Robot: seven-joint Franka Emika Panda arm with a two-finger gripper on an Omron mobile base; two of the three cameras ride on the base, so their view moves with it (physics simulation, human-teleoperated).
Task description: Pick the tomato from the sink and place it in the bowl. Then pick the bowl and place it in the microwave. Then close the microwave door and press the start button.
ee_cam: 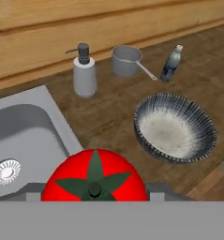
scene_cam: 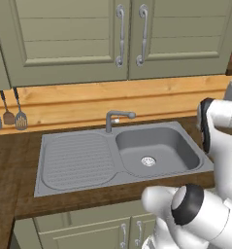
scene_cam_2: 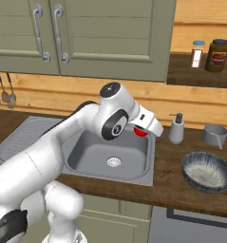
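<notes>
The red tomato with its green stem star sits between my gripper's fingers at the bottom of the hand view. In the right base view the gripper is shut on the tomato and holds it in the air over the right rim of the sink. The sink basin has nothing in it but its drain. The dark ribbed bowl with a pale inside stands on the wooden counter right of the sink, ahead of the hand. The microwave, its door and the start button are out of view.
A soap dispenser and a small grey pot stand behind the bowl near the wall. A small bottle stands beside the pot. The faucet rises behind the basin. Cabinets hang overhead, and utensils hang at left.
</notes>
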